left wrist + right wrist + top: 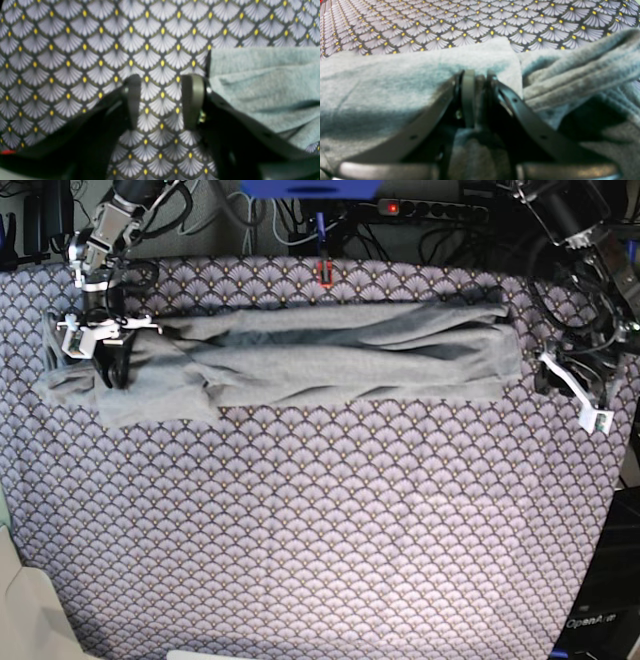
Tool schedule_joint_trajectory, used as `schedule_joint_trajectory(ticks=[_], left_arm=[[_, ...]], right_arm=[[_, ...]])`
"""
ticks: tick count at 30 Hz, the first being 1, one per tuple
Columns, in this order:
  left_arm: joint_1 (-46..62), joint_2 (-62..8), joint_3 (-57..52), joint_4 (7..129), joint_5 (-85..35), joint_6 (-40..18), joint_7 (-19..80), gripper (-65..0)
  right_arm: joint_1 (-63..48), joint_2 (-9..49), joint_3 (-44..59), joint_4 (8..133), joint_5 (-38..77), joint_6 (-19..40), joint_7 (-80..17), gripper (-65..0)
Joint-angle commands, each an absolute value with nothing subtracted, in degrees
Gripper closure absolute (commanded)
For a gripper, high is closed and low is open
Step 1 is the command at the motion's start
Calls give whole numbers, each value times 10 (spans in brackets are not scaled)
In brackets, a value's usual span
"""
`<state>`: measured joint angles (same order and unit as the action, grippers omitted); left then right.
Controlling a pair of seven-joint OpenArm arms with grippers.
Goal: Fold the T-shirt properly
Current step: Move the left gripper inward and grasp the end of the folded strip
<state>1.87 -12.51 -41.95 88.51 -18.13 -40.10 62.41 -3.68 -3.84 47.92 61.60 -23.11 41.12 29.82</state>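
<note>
T-shirt (pixel 300 360): soft, light, limp grey knit; lies as a long band on the patterned desk (pixel 320 520) | right claw (pixel 476 75) pinches its bunched end | left claw (pixel 162 100) spread, shirt edge just beside | we judge hems and corners the best hold.

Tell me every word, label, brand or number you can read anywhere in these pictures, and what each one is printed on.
"OpenArm": pale lettering on the dark base at the bottom right corner of the base view; small, and the last letters are unclear.
T-shirt: plain grey, no print or readable label.
Patterned cloth: fan scales with yellow dots only, no text.
White tags near both arms' fingers: too small to read.
</note>
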Motion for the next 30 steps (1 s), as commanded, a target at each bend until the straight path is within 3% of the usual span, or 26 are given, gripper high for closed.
schedule_joint_trajectory(ticks=[1,10,18,27,30], left_arm=[[15,-132,-425,892,-187,-400,623,-268],[29,-110,-427,899,-195,-400,629,-267],[26,-115,-430,895,-327,-400,684,-271],[29,-112,-513,891,-372,-400,738,-273],[40,-114,-535,890,-375,-400,750,-339]], right_arm=[[-41,-35,482,616,-247,400,259,-65],[-44,-36,481,616,-247,400,259,-65],[-44,-36,480,616,-247,400,259,-65],[-44,-34,480,618,-247,400,259,-65],[-45,-33,482,618,-247,400,259,-65]])
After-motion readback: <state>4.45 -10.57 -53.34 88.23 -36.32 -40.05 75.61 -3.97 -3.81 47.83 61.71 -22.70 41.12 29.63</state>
